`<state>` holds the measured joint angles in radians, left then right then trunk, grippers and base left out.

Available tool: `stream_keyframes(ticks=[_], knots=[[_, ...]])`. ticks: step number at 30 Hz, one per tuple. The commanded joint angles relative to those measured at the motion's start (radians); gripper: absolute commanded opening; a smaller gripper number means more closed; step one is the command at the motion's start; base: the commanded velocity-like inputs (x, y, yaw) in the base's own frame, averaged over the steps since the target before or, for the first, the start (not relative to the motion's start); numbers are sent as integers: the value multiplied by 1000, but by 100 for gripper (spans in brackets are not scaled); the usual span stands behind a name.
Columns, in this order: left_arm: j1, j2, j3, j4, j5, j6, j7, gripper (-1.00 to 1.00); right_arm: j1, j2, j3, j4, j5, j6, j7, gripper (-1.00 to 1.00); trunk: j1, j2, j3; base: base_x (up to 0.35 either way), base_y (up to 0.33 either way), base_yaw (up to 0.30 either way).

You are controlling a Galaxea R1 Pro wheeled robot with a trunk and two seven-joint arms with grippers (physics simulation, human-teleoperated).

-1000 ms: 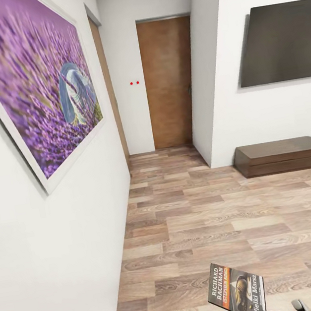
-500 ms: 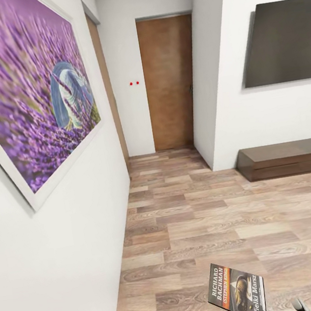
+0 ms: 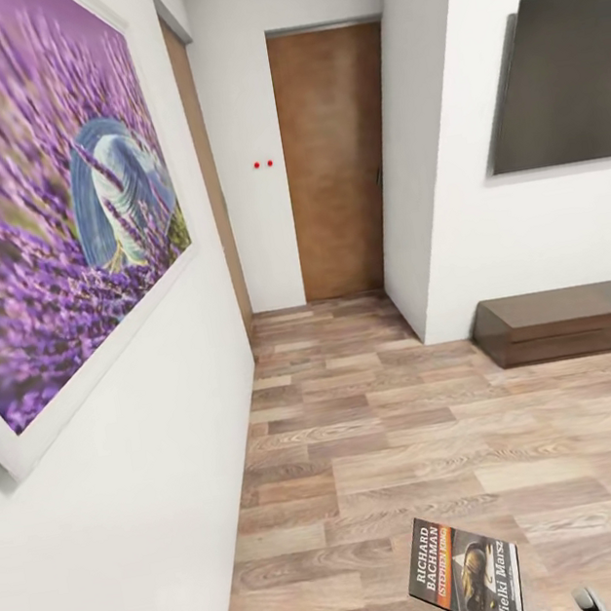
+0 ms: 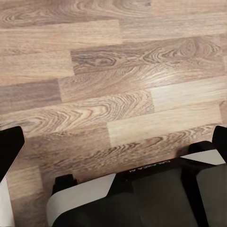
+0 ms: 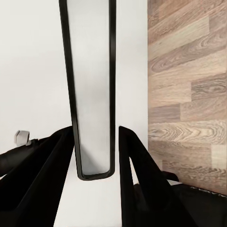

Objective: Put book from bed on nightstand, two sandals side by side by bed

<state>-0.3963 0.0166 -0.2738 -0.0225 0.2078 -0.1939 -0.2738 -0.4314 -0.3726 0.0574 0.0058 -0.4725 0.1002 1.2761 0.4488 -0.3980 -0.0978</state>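
Observation:
The book (image 3: 464, 571), a dark paperback with an orange band and "Richard Bachman" in white, hangs low over the wood floor at the bottom of the head view. In the right wrist view the book (image 5: 92, 94) stands edge-on between two black fingers (image 5: 135, 161), with my right gripper (image 5: 94, 142) shut on its lower end. A small grey part of that arm (image 3: 586, 601) peeks up beside the book. My left gripper (image 4: 113, 142) is open over bare floor planks, its fingertips (image 4: 9, 146) far apart. The bed, nightstand and sandals are out of view.
A white wall with a large purple lavender picture (image 3: 53, 207) runs close along my left. A brown door (image 3: 336, 157) closes the short hallway ahead. At the right, a dark screen (image 3: 556, 83) hangs above a low dark wooden bench (image 3: 569, 321). My own base (image 4: 142, 198) shows below the left wrist.
The whole head view has shifted: the picture on the left wall looms larger and the screen and bench sit further right, so the camera moved. The book keeps its place in my right gripper.

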Motion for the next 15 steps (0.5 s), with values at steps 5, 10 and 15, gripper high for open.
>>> stream_keyframes(ticks=[5, 10, 15], knots=[[-1, 0, -8, 1, 10, -3, -4, 100, -1, 0, 1, 0, -9, 10, 3, -100, 1, -2, -2, 333, 0, 0], [-1, 0, -8, 1, 10, -3, -4, 100, -1, 0, 1, 0, -9, 10, 3, -100, 1, -2, -2, 333, 0, 0], [-1, 0, -8, 1, 10, -3, -4, 100, -1, 0, 1, 0, -9, 10, 3, -100, 1, -2, -2, 333, 0, -70]])
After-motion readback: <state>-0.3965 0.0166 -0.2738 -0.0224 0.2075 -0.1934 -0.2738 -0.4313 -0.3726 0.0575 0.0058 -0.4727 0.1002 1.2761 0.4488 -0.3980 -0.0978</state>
